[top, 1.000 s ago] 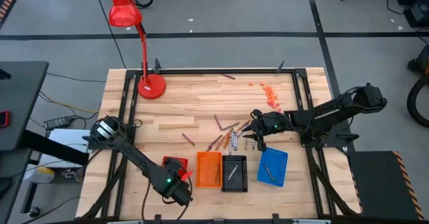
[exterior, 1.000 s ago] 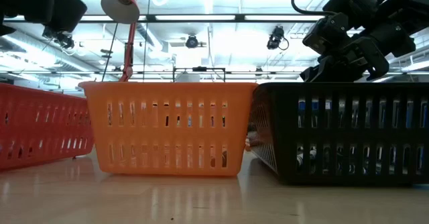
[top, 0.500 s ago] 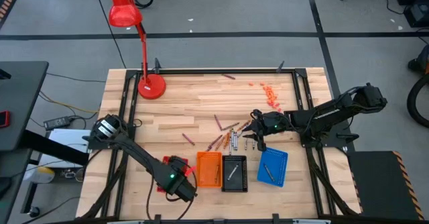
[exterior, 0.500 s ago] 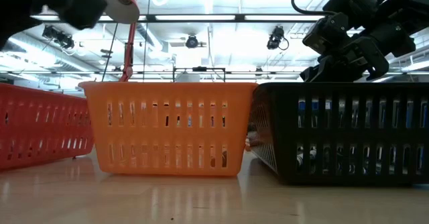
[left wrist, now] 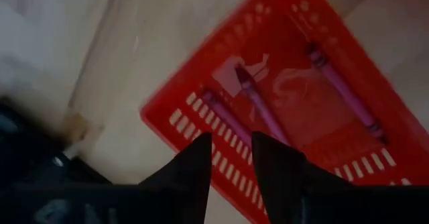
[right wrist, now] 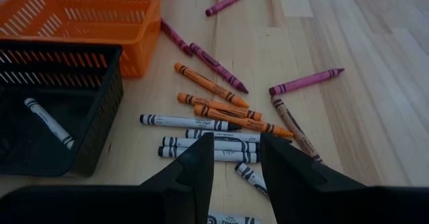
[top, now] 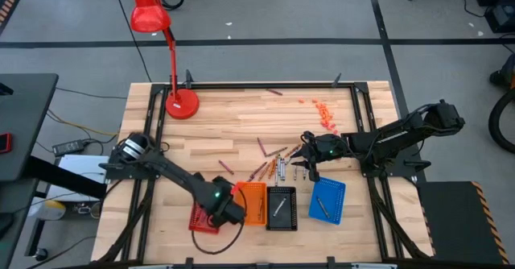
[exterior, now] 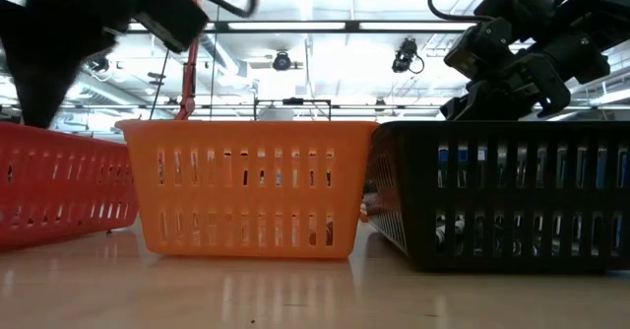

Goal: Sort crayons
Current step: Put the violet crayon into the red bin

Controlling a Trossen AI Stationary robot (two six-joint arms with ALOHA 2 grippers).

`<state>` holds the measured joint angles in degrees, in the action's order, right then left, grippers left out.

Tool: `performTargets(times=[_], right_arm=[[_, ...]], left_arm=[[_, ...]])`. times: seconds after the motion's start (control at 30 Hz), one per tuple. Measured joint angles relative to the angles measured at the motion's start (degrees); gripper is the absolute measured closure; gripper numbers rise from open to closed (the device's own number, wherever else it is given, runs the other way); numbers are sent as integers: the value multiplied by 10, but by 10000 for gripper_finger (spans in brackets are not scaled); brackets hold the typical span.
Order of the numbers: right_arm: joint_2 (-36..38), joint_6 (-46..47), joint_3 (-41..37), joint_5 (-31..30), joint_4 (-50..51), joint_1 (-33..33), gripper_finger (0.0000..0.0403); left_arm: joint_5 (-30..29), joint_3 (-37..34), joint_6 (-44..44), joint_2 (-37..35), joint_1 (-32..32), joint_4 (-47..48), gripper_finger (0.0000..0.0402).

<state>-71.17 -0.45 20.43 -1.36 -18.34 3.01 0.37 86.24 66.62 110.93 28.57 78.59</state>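
Red tray [left wrist: 315,110] below my spread left gripper [left wrist: 231,158] holds three purple crayons [left wrist: 258,106]; orange tray [top: 251,202] crowds beside it.

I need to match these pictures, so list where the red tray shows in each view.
High view: red tray at the table's near edge, partly under the left gripper, next to the orange tray.
Low view: at the left edge, beside the orange tray.
Left wrist view: fills the middle, holding purple crayons.
Right wrist view: not in it.
Shared landmark: the orange tray.
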Motion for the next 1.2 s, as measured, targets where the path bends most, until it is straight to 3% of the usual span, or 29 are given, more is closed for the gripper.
performTargets(times=[0.33,0.6,1.2], right_arm=[[0,-2,0,0,0,0,278],[0,-7,0,9,0,0,278],[0,-7,0,12,1,0,278]], left_arm=[[6,13,-167,0,-68,36,283],[-121,2,-399,0,-93,30,283],[-174,-98,-647,0,-167,-146,283]])
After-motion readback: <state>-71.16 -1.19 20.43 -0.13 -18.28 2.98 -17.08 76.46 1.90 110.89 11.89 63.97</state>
